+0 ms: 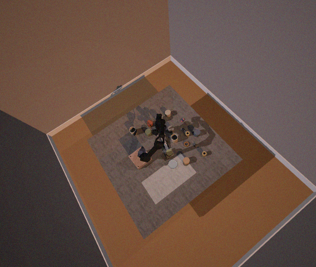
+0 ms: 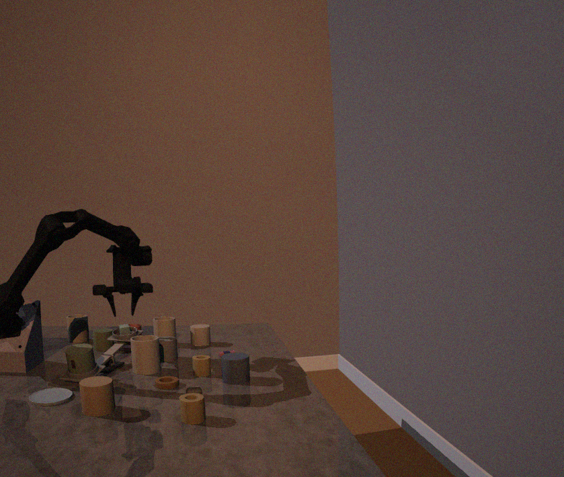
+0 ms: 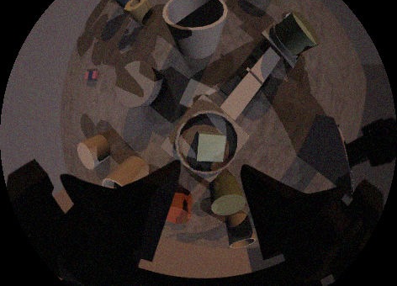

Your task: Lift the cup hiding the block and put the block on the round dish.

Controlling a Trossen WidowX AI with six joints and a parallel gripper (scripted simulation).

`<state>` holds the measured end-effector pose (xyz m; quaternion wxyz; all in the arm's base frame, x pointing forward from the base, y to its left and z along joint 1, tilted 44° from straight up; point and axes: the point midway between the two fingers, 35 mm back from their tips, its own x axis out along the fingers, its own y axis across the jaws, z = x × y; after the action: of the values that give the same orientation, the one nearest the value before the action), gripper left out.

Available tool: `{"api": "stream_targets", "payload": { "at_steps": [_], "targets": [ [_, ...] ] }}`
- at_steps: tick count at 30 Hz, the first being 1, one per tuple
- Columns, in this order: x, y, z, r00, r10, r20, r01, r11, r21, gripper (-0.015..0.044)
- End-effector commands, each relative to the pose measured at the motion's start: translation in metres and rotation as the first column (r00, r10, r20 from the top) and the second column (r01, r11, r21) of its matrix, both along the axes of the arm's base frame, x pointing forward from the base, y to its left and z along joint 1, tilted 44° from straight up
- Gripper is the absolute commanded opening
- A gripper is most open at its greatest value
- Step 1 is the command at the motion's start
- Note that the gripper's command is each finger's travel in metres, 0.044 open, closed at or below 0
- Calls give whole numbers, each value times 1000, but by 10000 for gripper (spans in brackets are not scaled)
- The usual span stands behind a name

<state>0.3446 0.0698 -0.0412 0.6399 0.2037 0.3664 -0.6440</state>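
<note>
My gripper (image 2: pixel 123 314) (image 3: pixel 211 167) is open and empty, pointing down above the far end of the balance (image 1: pixel 165 147) (image 2: pixel 112 352) (image 3: pixel 238 99). A pale green block (image 2: pixel 124 328) (image 3: pixel 211 147) sits uncovered inside the round rim on that end, below and between the fingertips; the arm hides it in the top view. One olive cup (image 1: pixel 168 152) (image 2: pixel 81 357) (image 3: pixel 294 34) stands upside down on the other end. The identical olive cup (image 1: pixel 148 131) (image 2: pixel 103 339) (image 3: pixel 228 203) stands on the table beside the balance. The round dish (image 1: pixel 173 164) (image 2: pixel 50 396) is empty, with no cup above it.
A tall cream mug (image 1: pixel 174 138) (image 2: pixel 145 354) (image 3: pixel 199 39) stands close to the beam, with a grey mug (image 2: pixel 169 349) (image 3: pixel 139 84) near it. An orange object (image 1: pixel 150 123) (image 3: pixel 180 207) lies behind the far end. An orange cylinder (image 1: pixel 186 161) (image 2: pixel 97 396) stands beside the dish.
</note>
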Motion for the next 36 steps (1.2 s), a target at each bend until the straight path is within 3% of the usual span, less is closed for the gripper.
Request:
{"api": "stream_targets", "payload": {
  "at_steps": [1, 33, 36],
  "targets": [
    [0, -2, 1, 1000, -14, 13, 14, 1000, -7, 260],
    [-5, -37, -36, 1000, -14, 14, 14, 1000, -9, 260],
    [-5, -37, -36, 1000, -14, 14, 14, 1000, -9, 181]
  ]
}}
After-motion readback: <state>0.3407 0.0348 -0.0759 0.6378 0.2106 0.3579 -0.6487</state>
